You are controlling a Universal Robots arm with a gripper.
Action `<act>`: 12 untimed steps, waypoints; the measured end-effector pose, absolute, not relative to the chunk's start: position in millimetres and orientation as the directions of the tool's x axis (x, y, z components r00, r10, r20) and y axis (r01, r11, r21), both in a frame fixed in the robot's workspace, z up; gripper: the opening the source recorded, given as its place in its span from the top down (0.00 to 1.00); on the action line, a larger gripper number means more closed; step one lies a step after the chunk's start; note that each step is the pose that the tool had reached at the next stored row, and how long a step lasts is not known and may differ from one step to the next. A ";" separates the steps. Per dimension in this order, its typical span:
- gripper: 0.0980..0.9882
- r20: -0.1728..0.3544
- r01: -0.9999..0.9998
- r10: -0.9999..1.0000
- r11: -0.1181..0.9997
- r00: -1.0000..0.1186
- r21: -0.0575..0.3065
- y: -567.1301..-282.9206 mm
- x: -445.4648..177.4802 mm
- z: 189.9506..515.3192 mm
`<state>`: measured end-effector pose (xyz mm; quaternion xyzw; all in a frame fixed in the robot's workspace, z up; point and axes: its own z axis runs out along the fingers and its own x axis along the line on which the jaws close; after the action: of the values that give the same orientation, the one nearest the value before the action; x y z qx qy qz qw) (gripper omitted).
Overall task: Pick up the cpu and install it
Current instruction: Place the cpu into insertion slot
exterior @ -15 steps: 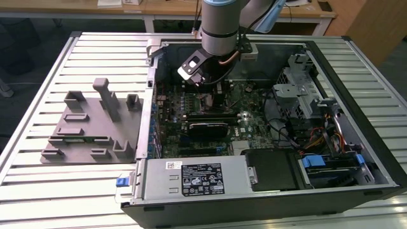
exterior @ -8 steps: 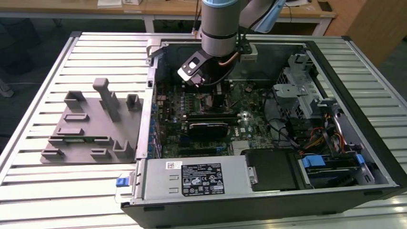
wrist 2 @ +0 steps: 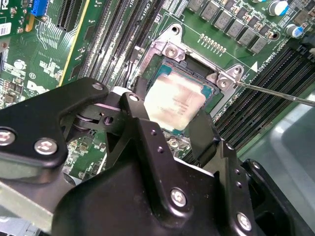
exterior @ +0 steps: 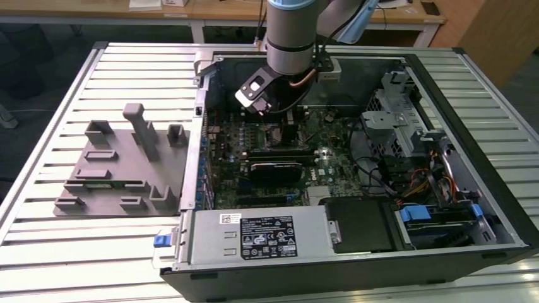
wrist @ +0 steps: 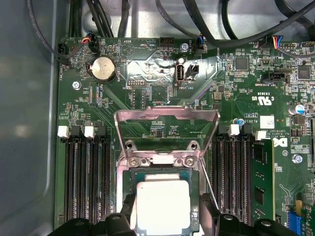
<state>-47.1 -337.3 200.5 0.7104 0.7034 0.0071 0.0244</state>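
Slatted table [exterior: 50, 252], PC case [exterior: 508, 208]: arm [exterior: 291, 31] upright, tool [wrist 2: 168, 114] over socketed cpu [wrist: 162, 204].

- Exterior view: bright, even overhead light; the ribbed white metal table [exterior: 50, 252] gleams palest toward 5 o'clock.
- The open black computer case [exterior: 337, 281] is dim inside, shadowed beneath the grey cylindrical robot arm [exterior: 291, 31] at 12 o'clock.
- In both wrist views, glare whitens the shiny silver square cpu [wrist 2: 174, 101] [wrist: 162, 204].

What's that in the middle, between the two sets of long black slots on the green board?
In the first wrist view, the cpu lies between the slots, with a silver metal frame swung open at one end of it.
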 end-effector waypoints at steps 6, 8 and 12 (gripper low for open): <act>0.42 -0.024 0.999 1.000 -0.010 0.011 0.045 -337.0 -47.5 197.5; 0.42 -0.024 0.999 1.000 -0.009 0.010 0.045 -336.5 -48.2 195.7; 0.42 -0.024 0.999 1.000 -0.009 0.010 0.045 -335.8 -49.2 194.0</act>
<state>-49.2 -335.8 194.0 0.7104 0.7034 0.0070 0.0244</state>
